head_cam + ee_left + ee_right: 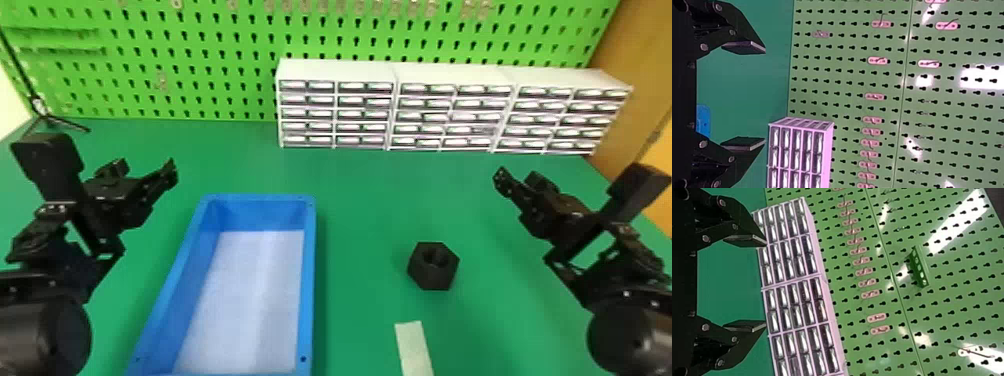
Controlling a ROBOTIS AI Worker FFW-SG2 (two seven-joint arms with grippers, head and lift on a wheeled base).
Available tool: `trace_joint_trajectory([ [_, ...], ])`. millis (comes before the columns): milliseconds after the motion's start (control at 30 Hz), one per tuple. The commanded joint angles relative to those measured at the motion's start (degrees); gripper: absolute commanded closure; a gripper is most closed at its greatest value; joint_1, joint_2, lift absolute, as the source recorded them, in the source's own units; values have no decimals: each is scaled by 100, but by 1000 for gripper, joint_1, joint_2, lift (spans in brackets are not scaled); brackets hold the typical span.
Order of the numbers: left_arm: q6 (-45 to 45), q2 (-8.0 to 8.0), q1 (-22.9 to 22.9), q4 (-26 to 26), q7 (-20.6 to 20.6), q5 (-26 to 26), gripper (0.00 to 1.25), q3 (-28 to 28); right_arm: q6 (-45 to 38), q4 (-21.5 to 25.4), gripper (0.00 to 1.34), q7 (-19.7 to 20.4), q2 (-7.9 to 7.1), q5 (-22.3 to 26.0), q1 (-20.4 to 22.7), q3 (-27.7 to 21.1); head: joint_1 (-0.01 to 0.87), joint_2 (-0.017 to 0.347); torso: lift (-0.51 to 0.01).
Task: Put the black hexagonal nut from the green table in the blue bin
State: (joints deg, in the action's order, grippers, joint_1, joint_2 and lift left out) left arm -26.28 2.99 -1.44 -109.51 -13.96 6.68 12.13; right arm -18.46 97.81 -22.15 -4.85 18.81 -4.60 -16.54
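Note:
In the head view my left gripper is left of the blue bin, above the table. My right gripper stands behind and to the right of the black hexagonal nut. The nut lies on the green table, its hole facing up, to the right of the bin and apart from it. Both wrist views show wide gaps with nothing held: the left gripper is open, and so is the right gripper. A bit of the bin shows in the left wrist view.
White drawer cabinets stand along the back of the table, before a green pegboard. A pale strip lies on the table in front of the nut. At the back left is a small black stand.

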Motion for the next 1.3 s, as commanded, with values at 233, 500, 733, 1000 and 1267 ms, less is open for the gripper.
trace_joint_trajectory([
  [233,0,0,4,9,-1,0,430,-9,0,1,525,0,2,0,-5,-7,692,8,-97],
  [500,0,0,12,9,-1,26,430,9,0,10,525,0,-7,0,-5,2,692,8,-97],
  [733,0,0,12,9,-1,53,430,27,0,10,525,0,-7,9,3,2,692,8,-97],
  [1000,0,0,21,9,-1,70,430,35,-70,71,525,0,-7,9,3,2,692,8,-97],
  [1267,0,0,30,9,-1,88,430,71,-800,537,524,0,19,-272,12,-104,692,8,-97],
])
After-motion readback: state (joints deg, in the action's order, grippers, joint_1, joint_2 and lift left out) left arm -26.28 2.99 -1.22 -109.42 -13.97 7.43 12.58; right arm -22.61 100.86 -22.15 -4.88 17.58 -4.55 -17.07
